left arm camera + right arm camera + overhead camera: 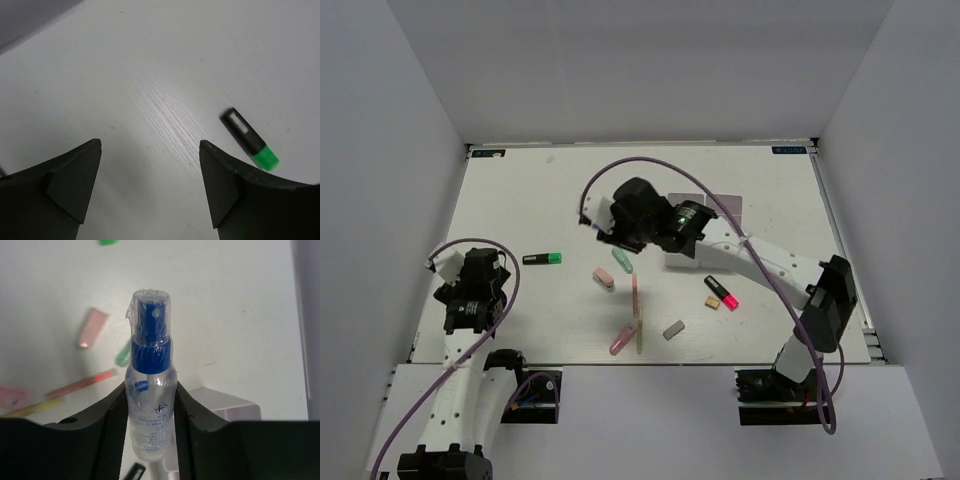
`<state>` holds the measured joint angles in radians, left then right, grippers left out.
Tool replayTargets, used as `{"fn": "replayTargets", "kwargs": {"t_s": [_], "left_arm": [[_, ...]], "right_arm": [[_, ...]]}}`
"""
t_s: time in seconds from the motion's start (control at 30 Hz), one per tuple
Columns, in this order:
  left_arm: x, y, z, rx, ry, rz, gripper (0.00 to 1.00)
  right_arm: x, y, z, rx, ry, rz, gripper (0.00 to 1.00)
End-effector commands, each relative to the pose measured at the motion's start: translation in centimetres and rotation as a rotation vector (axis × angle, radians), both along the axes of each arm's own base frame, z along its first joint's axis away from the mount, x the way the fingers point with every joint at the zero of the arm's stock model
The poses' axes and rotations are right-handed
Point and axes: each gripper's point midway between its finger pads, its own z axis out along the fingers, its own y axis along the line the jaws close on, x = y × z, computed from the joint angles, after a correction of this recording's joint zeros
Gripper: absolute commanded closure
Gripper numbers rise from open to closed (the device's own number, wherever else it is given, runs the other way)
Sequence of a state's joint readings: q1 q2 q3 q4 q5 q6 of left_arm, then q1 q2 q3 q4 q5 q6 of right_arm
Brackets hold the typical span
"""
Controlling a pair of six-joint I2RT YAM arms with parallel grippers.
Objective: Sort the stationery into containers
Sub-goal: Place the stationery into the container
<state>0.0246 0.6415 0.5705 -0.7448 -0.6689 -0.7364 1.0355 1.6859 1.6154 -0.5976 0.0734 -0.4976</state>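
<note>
Your right hand (150,388) grips one blue-capped tube (150,347); your left hand (150,145) stands open over the worktop (150,60), near one green marker (250,140). One grey eraser (673,329) lies loose.

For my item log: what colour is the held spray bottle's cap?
Dark blue cap on the clear spray bottle; best in right wrist view.

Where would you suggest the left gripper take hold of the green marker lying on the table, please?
Probably around the middle of the green marker, on its black barrel, coming straight down from above. It lies flat on the table with bare surface along both long sides, so the open left gripper can straddle its narrow width.
</note>
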Motion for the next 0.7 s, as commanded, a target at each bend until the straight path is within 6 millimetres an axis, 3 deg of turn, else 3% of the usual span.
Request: {"fn": "replayTargets", "kwargs": {"t_s": [0.0,0.03,0.07,0.1,0.13,0.17,0.2,0.57,0.67], "left_arm": [[3.7,-4.1,-0.1,-0.076,-0.036,-0.312,0.11],[4.3,-4.9,-0.2,-0.091,-0.044,-0.366,0.11],[4.8,-7.5,-0.6,-0.141,-0.038,-0.532,0.11],[5.3,-8.3,-0.4,-0.151,-0.053,-0.585,0.11],[5.6,-9.3,-0.6,-0.181,-0.055,-0.639,0.12],[5.6,-9.7,-0.8,-0.193,-0.047,-0.659,0.12],[5.5,-10.0,-1.0,-0.21,-0.031,-0.676,0.12],[5.6,-10.8,-2.1,-0.261,0.041,-0.711,0.12],[5.6,-10.9,-2.1,-0.26,0.045,-0.716,0.12]], "right_arm": [[7.3,-2.5,4.0,0.189,-0.174,-0.216,1.0],[7.4,-2.7,3.6,0.209,-0.157,-0.21,1.0],[9.7,-4.8,3.4,0.228,-0.148,-0.27,1.0],[10.0,-5.1,3.3,0.244,-0.134,-0.259,1.0],[9.2,-4.1,3.1,0.291,-0.078,-0.171,1.0],[11.0,-6.3,2.4,0.289,-0.069,-0.215,1.0],[10.9,-5.8,2.3,0.316,-0.048,-0.169,1.0],[12.4,-6.3,2.0,0.471,0.09,0.104,1.0],[13.8,-7.2,1.9,0.512,0.079,0.122,1.0]]}}
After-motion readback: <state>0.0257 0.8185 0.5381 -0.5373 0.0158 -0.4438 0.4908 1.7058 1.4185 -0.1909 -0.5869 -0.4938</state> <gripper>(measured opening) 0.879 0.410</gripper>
